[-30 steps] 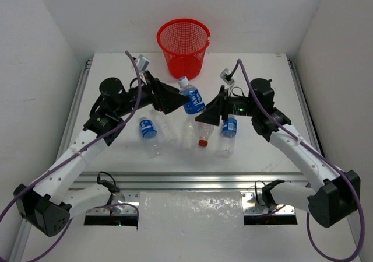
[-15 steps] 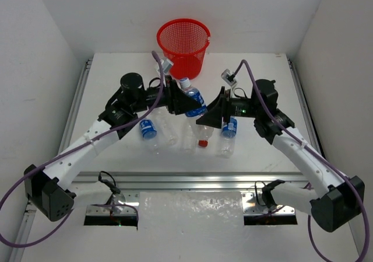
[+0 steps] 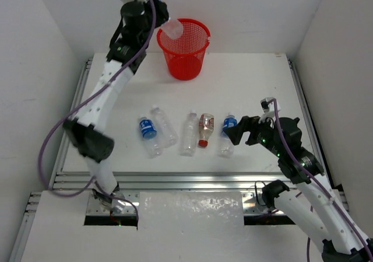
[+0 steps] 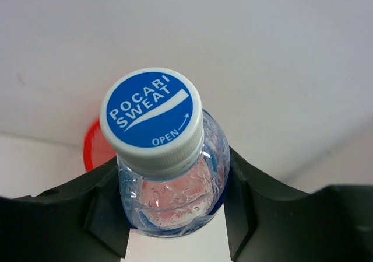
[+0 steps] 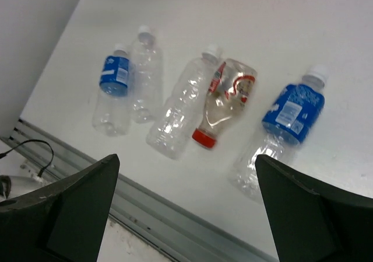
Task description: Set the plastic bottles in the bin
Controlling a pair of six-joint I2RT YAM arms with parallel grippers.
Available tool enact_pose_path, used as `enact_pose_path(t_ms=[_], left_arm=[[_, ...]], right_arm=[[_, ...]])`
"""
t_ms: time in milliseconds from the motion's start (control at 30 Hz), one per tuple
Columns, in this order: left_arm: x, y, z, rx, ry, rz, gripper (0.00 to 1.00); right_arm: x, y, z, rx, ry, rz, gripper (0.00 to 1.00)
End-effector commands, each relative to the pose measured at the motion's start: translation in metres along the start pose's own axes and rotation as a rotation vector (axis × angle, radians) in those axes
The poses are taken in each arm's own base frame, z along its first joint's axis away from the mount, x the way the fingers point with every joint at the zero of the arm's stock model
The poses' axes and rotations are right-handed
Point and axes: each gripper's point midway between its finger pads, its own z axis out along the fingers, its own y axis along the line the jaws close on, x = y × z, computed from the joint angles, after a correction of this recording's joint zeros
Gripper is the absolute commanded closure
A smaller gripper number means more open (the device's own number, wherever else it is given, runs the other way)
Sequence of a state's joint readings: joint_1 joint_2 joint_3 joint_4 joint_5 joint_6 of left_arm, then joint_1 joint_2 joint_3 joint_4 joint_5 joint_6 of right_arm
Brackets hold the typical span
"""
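My left gripper (image 3: 158, 21) is raised high at the back and opening around a plastic bottle (image 3: 172, 28) that leans over the near-left rim of the red mesh bin (image 3: 187, 58). In the left wrist view the bottle's blue-topped cap (image 4: 152, 119) sticks up between the black fingers (image 4: 256, 215). Several more bottles lie in a row on the table: blue-labelled (image 3: 147, 128), two clear (image 3: 163, 125) (image 3: 188, 133), red-brown labelled with a red cap (image 5: 224, 98), and blue-labelled (image 5: 291, 113). My right gripper (image 3: 236, 131) hovers open above the row's right end, holding nothing.
White walls close in the table on the left, back and right. A metal rail (image 3: 186, 180) runs along the near table edge, also seen below the bottles as the rail (image 5: 175, 233) in the right wrist view.
My left arm has swung up from mid-table to the bin, carrying the blue-labelled bottle. My right gripper has opened and drawn back toward the near right.
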State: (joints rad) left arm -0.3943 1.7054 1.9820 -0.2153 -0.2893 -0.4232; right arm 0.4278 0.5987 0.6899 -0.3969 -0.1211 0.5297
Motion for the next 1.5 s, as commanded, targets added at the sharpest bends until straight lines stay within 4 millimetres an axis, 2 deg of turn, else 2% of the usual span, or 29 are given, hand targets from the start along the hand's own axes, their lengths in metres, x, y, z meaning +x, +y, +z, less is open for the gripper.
enact_pose_path(t_ms=[0,33,67,100,133,167,233,367,400,467,500,533,567,600,700,733,767,800,833,933,1033,1067,1133,1233,1267,1300,1333,1367,1467], left_arm=[[0.029,0.039,0.083,-0.146,-0.041,0.116,0.52],[0.035,0.041,0.095,-0.149,-0.033,0.150,0.43],[0.017,0.025,0.103,-0.099,-0.085,0.141,0.36],[0.042,0.032,0.120,-0.095,-0.061,0.166,0.25],[0.035,0.028,0.125,-0.076,-0.109,0.159,0.20],[0.047,0.031,0.129,-0.066,-0.098,0.160,0.11],[0.034,0.024,0.127,-0.026,-0.133,0.126,0.00],[-0.012,0.001,0.102,0.029,-0.187,0.097,0.00],[-0.035,-0.009,0.081,0.038,-0.201,0.087,0.00],[-0.053,-0.008,0.057,0.005,-0.194,0.089,0.00],[-0.080,-0.015,0.020,0.005,-0.195,0.083,0.00],[-0.057,-0.003,0.012,-0.020,-0.117,0.079,0.00],[-0.056,0.000,-0.007,-0.024,-0.086,0.071,0.00],[-0.084,-0.005,-0.055,0.004,-0.106,0.031,0.00],[-0.040,0.017,-0.129,0.059,0.006,-0.022,0.00],[0.021,0.049,-0.138,0.011,0.120,-0.013,0.00],[0.031,0.051,-0.157,0.048,0.135,-0.024,0.00],[0.023,0.054,-0.190,0.079,0.096,-0.052,0.00],[0.067,0.076,-0.197,0.042,0.174,-0.066,0.00],[0.106,0.086,-0.222,0.089,0.268,-0.055,0.00],[0.146,0.083,-0.227,0.135,0.428,-0.039,0.00],[0.157,0.074,-0.232,0.192,0.486,-0.046,0.00],[0.176,0.055,-0.240,0.275,0.550,-0.056,0.00],[0.192,0.005,-0.261,0.483,0.588,-0.060,0.00],[0.197,-0.018,-0.268,0.590,0.598,-0.070,0.00],[0.205,-0.040,-0.280,0.720,0.629,-0.086,0.00],[0.209,-0.041,-0.286,0.746,0.658,-0.094,0.00],[0.211,-0.061,-0.293,0.839,0.650,-0.108,0.00],[0.217,-0.093,-0.310,0.993,0.657,-0.120,0.00]], right_arm=[[0.025,-0.018,0.001,0.077,0.076,0.025,0.01],[0.031,-0.020,0.000,0.082,0.092,0.030,0.01],[0.037,-0.021,0.000,0.083,0.106,0.035,0.01],[0.048,-0.025,0.002,0.086,0.128,0.041,0.01],[0.051,-0.026,0.002,0.083,0.125,0.045,0.01],[0.062,-0.029,0.004,0.087,0.146,0.052,0.01],[0.071,-0.036,0.008,0.112,0.163,0.066,0.01],[0.080,-0.052,0.024,0.193,0.191,0.106,0.01],[0.078,-0.054,0.030,0.209,0.182,0.125,0.01],[0.073,-0.062,0.040,0.268,0.179,0.146,0.01],[0.082,-0.070,0.048,0.311,0.221,0.160,0.01],[0.082,-0.074,0.054,0.334,0.229,0.168,0.01],[0.077,-0.074,0.060,0.345,0.229,0.177,0.01],[0.086,-0.081,0.068,0.378,0.266,0.183,0.01],[0.098,-0.086,0.085,0.404,0.319,0.200,0.01],[0.101,-0.089,0.087,0.422,0.336,0.199,0.01],[0.102,-0.093,0.089,0.440,0.342,0.192,0.02],[0.107,-0.099,0.089,0.472,0.357,0.184,0.02],[0.117,-0.108,0.091,0.506,0.384,0.169,0.03],[0.140,-0.116,0.096,0.517,0.458,0.146,0.09],[0.149,-0.116,0.099,0.490,0.497,0.119,0.42],[0.149,-0.115,0.096,0.483,0.490,0.117,0.62],[0.134,-0.107,0.089,0.438,0.405,0.110,0.73],[0.113,-0.094,0.077,0.372,0.296,0.084,0.89],[0.091,-0.077,0.070,0.279,0.216,0.052,0.95],[0.075,-0.053,0.064,0.141,0.146,0.003,0.95],[0.073,-0.054,0.066,0.130,0.133,-0.030,0.95],[0.056,-0.019,0.056,-0.053,0.071,-0.067,0.95],[0.049,0.037,0.028,-0.375,0.028,-0.173,0.95]])
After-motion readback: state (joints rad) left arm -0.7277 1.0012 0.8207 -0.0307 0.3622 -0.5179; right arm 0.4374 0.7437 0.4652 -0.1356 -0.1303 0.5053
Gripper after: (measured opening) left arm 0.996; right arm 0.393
